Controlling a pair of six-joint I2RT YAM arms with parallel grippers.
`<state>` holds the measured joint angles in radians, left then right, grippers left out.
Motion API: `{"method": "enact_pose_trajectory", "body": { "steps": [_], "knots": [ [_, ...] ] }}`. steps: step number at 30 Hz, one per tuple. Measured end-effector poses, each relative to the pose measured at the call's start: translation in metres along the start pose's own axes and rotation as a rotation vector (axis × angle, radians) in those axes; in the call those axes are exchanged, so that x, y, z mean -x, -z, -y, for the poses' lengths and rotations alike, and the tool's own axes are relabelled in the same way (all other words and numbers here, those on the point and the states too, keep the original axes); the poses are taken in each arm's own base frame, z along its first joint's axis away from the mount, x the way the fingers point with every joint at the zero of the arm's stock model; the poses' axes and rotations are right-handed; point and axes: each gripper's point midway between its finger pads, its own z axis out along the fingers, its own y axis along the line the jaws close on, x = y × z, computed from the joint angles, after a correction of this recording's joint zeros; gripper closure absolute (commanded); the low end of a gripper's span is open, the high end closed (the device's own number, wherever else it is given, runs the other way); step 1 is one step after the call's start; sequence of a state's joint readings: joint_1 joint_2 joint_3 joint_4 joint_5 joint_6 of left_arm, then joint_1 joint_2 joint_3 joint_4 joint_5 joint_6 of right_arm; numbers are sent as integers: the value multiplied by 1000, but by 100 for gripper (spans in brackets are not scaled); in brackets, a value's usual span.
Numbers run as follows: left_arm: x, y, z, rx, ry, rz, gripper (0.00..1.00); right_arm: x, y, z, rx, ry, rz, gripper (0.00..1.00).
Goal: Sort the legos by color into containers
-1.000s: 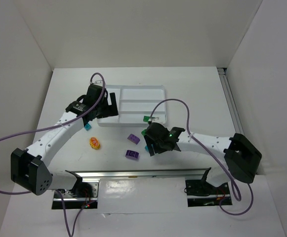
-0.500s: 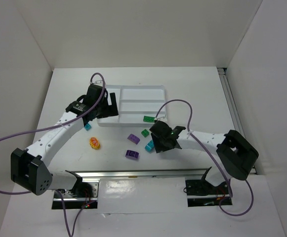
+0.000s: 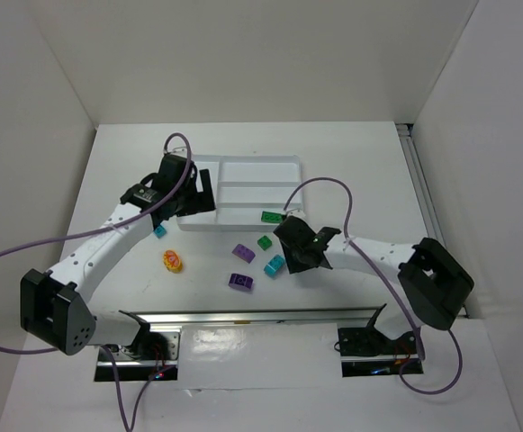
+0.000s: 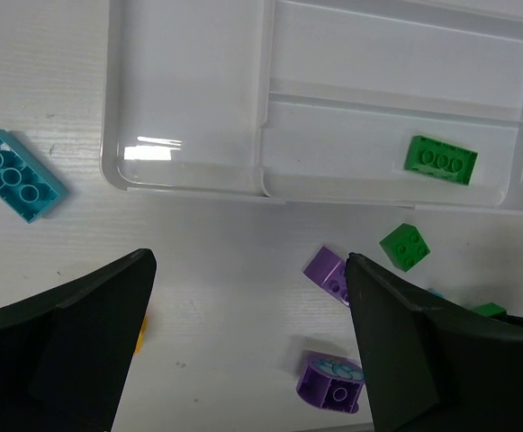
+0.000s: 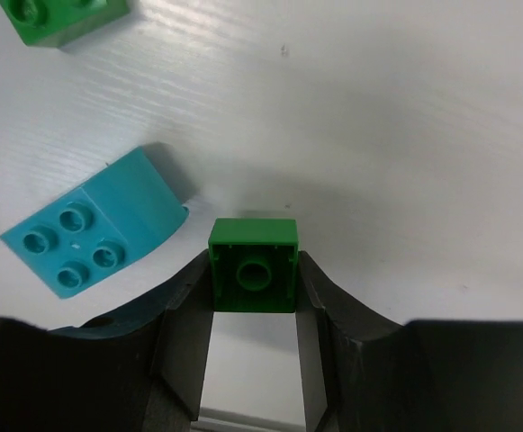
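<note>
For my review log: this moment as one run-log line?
right hand shut on square green brick | left hand open by tray | long green brick in tray | cyan brick loose on table

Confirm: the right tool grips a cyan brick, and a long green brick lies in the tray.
Wrong on colour. The right wrist view shows the right tool shut on a square green brick; the cyan brick lies loose beside it. The long green brick does lie in the tray.
</note>
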<state>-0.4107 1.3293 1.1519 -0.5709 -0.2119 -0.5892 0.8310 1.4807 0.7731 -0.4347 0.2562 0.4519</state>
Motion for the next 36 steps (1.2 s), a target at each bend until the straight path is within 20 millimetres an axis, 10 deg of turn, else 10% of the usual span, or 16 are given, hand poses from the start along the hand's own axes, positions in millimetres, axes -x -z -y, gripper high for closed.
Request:
{"method": "enact_pose_trajectory", "body": {
  "steps": [4,9,14,23,27,36],
  "knots": [
    [-1,-5,-7,30,25,-9,0,26,24,4,-16,-19,66,63],
    [-2,-15,-28,86,91,-46,0,105,55,-1,8,-86,231,63],
    [1,-16,-54,144,174,-56,0,166,40,2,-13,-129,296,61],
    [-16,-30,-117,253,348,-144,0,162,-21,1,-30,-101,182,37],
    [-39,-44,-125,270,374,-235,0,169,-22,0,-5,-114,201,18],
    [-49,-58,-140,338,401,-273,6,185,-12,8,-10,-143,252,18]
  ]
}}
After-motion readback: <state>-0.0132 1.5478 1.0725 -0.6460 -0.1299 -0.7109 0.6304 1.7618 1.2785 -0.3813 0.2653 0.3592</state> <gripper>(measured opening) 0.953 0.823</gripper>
